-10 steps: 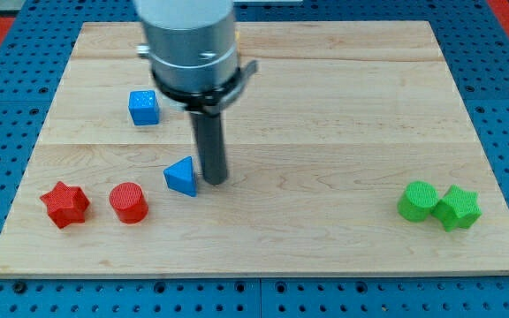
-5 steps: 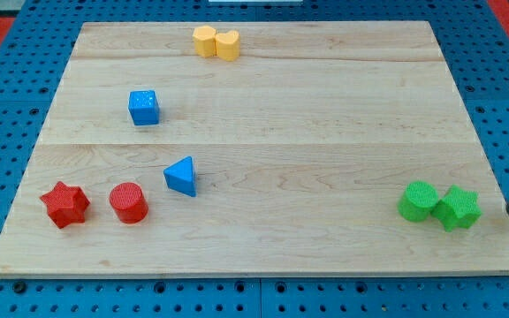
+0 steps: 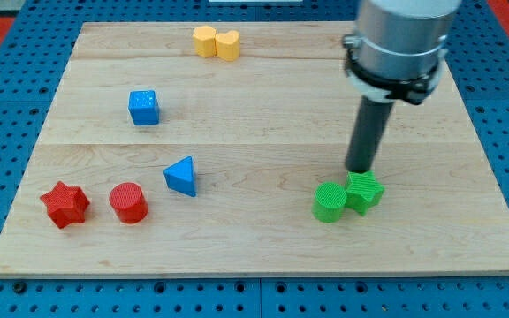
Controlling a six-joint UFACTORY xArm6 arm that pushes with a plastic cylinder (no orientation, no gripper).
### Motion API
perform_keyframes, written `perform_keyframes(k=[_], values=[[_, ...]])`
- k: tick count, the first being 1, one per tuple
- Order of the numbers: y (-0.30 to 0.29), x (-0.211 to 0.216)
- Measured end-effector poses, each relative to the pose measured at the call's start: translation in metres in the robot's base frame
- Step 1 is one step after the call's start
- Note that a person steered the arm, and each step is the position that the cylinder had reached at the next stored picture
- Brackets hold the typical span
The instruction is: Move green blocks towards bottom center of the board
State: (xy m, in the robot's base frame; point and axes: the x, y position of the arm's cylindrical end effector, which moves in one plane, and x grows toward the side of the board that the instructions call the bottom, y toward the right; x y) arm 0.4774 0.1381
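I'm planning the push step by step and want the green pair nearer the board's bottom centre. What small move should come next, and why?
Probably bring my tip round to the view's right of the green star, then nudge left. The tip now sits just above the star, which touches the green cylinder; both lie right of the board's bottom centre.

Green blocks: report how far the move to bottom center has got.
Partly done: the green cylinder and green star sit touching, low on the board but right of its centre. In hand: my tip stands just above the star, at its top edge. Left: slide both further toward the view's left and bottom.
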Motion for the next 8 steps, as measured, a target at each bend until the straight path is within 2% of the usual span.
perform_keyframes(k=[1,2,3,4,6,8], values=[[0.054,-0.002],[0.133,-0.001],[0.149,0.027],[0.131,0.055],[0.052,0.051],[-0.102,0.051]])
